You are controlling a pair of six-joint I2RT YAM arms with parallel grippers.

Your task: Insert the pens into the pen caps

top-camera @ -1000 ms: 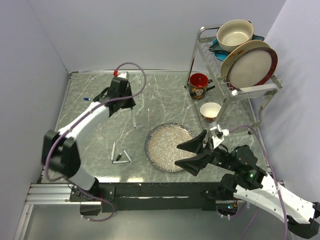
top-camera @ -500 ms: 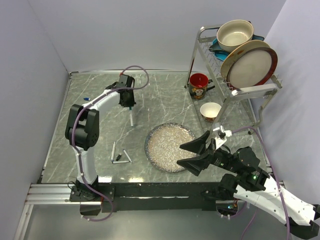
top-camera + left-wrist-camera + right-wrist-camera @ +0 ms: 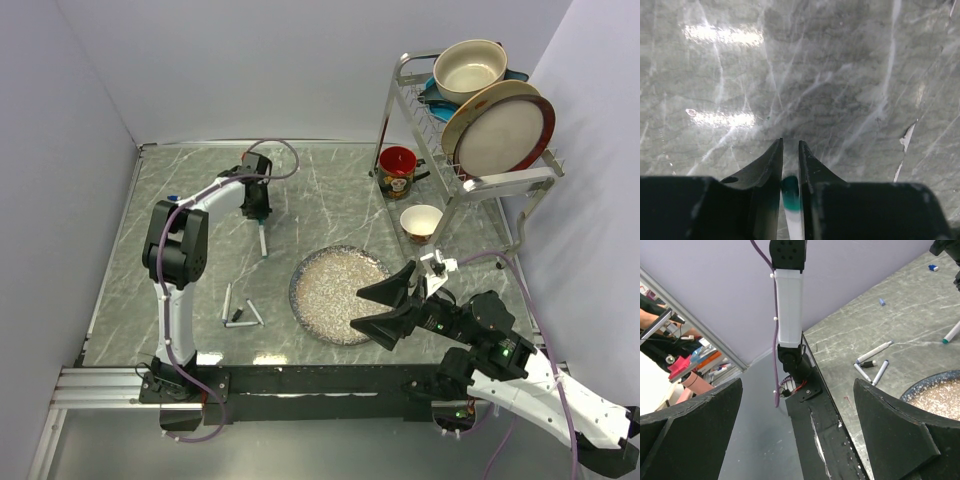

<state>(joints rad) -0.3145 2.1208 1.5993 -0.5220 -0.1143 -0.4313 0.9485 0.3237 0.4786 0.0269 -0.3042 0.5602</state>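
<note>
- Between the nearly closed jaws of the left gripper (image 3: 790, 142) we see a teal-ended pen (image 3: 790, 192). Whether it is pinched or freed, we cannot tell.
- Well apart from it, toward its base, the other pens (image 3: 227, 300) lie loose, apparently uncapped.
- The right gripper (image 3: 357, 309) gapes wide and empty, so we judge most capping undone.
</note>
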